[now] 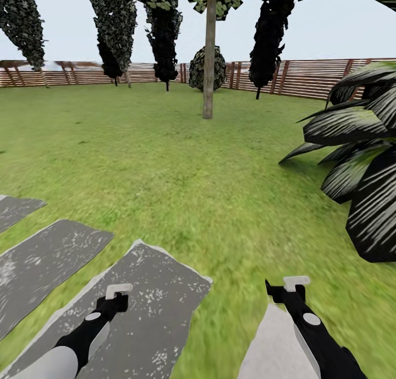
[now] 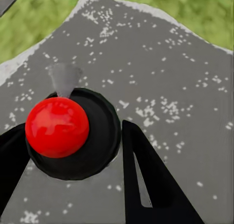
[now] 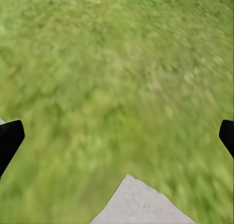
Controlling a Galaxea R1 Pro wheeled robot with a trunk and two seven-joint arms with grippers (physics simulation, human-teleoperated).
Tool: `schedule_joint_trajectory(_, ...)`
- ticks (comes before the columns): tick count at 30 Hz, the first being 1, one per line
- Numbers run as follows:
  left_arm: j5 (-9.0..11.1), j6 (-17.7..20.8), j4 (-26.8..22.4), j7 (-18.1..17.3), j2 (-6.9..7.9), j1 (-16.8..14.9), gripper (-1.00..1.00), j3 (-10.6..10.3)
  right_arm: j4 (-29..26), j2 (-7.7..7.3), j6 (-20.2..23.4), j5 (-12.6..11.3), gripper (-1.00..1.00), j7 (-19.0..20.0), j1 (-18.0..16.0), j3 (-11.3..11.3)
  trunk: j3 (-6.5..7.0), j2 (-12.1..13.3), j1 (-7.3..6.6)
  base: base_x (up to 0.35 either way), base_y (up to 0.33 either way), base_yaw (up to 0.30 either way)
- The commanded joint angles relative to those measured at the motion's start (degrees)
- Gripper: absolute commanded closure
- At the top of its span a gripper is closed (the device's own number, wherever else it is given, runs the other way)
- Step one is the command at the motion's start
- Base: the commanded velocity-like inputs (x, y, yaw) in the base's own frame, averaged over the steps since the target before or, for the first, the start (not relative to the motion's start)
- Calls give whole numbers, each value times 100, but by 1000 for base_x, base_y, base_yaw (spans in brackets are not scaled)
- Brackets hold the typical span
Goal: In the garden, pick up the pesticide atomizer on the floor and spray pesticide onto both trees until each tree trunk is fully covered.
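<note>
The pesticide atomizer (image 2: 95, 136) is a black bottle seen end-on in the left wrist view, with a red spot (image 2: 57, 127) and a grey nozzle. It sits between the black fingers (image 2: 146, 175) of my left gripper (image 2: 73, 131), which is shut on it above a grey stepping stone. In the head view my left gripper (image 1: 117, 294) hangs low at the lower left. My right gripper (image 1: 294, 285) is at the lower right, and the right wrist view shows this right gripper (image 3: 117, 131) open and empty over the grass. One tree trunk (image 1: 208, 54) stands upright far ahead on the lawn.
Grey stepping stones (image 1: 49, 258) lie at the lower left. A dark palm (image 1: 357, 164) crowds the right side. A brown slat fence (image 1: 308, 76) rings the lawn, with a round bush (image 1: 220, 68) and dark tree crowns (image 1: 165, 32) in front of it. Open grass (image 1: 181, 164) stretches toward the trunk.
</note>
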Motion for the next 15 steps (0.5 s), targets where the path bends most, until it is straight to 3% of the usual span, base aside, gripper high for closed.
schedule_joint_trajectory(1,-1,-2,0,0,1,0,100,0,0,0,1,0,-100,2,0,0,0,0,0,337,0,0)
schedule_joint_trajectory(15,-1,-18,10,0,-5,0,100,0,0,0,3,-4,-100,9,0,0,0,0,0,337,0,0)
